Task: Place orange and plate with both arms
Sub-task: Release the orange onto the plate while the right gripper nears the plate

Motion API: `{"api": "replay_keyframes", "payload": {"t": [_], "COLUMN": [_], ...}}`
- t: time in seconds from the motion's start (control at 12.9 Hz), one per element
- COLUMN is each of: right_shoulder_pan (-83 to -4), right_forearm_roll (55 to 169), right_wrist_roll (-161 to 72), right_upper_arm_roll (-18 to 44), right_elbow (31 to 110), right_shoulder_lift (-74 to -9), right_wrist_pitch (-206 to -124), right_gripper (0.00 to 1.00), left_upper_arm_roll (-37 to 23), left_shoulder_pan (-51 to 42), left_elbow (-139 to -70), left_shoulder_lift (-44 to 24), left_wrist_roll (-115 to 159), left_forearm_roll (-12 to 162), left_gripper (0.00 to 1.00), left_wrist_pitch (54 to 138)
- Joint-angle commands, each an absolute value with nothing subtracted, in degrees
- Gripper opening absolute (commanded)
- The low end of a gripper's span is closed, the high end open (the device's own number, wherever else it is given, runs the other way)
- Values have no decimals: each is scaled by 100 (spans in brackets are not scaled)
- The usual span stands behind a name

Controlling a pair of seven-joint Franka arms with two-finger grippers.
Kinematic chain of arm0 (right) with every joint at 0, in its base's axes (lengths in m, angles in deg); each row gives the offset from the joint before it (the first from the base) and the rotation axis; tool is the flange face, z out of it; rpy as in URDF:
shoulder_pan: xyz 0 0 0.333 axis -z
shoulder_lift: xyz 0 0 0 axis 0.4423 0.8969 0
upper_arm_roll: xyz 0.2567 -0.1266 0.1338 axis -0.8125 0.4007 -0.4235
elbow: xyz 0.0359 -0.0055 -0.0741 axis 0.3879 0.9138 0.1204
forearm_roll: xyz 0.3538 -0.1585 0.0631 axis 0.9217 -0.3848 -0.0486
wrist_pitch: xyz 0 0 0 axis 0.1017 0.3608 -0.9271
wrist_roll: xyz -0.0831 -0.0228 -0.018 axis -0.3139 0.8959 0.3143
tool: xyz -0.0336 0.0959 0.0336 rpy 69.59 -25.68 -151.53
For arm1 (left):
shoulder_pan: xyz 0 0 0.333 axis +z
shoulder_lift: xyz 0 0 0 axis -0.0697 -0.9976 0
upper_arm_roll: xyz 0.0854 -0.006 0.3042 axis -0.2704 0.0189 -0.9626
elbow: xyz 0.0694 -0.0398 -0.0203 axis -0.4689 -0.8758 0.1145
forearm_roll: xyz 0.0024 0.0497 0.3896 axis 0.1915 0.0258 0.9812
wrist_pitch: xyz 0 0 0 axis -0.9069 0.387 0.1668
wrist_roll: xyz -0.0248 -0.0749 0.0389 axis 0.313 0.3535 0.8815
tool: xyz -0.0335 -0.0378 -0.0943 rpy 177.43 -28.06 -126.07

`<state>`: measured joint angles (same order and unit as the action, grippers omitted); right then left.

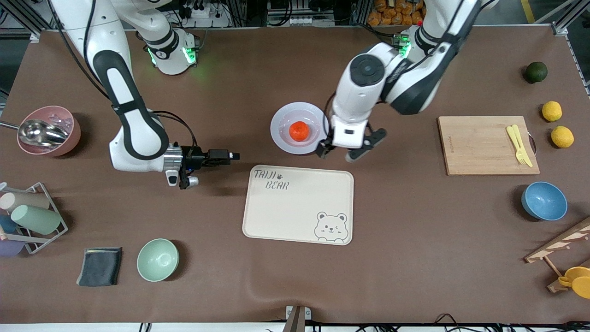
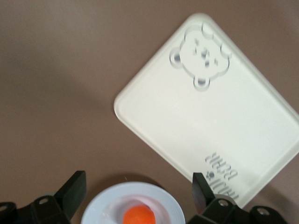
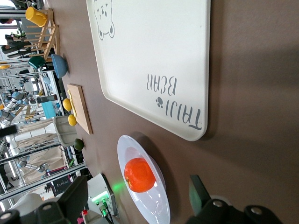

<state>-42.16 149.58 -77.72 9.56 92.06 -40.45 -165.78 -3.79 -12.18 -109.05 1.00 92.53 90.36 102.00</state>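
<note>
The pale lavender plate (image 1: pixel 281 133) sits mid-table, farther from the front camera than the cream bear tray (image 1: pixel 298 205). The red-orange orange (image 1: pixel 299 131) lies in its sunken centre. My left gripper (image 1: pixel 345 151) is open and empty, raised beside the plate's rim toward the left arm's end; its wrist view shows the plate (image 2: pixel 103 207) and orange (image 2: pixel 139 217) between the open fingers (image 2: pixel 70 191). My right gripper (image 1: pixel 233 157) is open and empty, turned sideways low over the table toward the right arm's end, pointing at the plate (image 3: pixel 159 205) and orange (image 3: pixel 139 175).
A cutting board (image 1: pixel 479 145) with a yellow fork, two lemons (image 1: pixel 551 110), a dark green fruit (image 1: pixel 535 72) and a blue bowl (image 1: pixel 544 200) lie toward the left arm's end. A pink bowl with scoop (image 1: pixel 48 130), cup rack (image 1: pixel 27 216), cloth (image 1: pixel 100 266) and green bowl (image 1: pixel 157 259) lie toward the right arm's end.
</note>
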Motion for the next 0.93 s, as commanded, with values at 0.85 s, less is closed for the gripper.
{"api": "replay_keyframes", "payload": {"t": [0.85], "right_shoulder_pan": [-5313], "right_forearm_roll": [16506], "right_wrist_roll": [-9118], "right_upper_arm_roll": [992], "right_elbow": [9780], "right_shoulder_lift": [-3682], "right_wrist_pitch": [-17009], "right_gripper": [76], "left_upper_arm_roll": [-1169], "left_shoulder_pan": [727], "left_elbow": [-8889], "left_shoulder_lift": [921], "left_wrist_roll": [3850], "left_forearm_roll": [8476], "left_gripper": [100], "left_wrist_pitch": [7075]}}
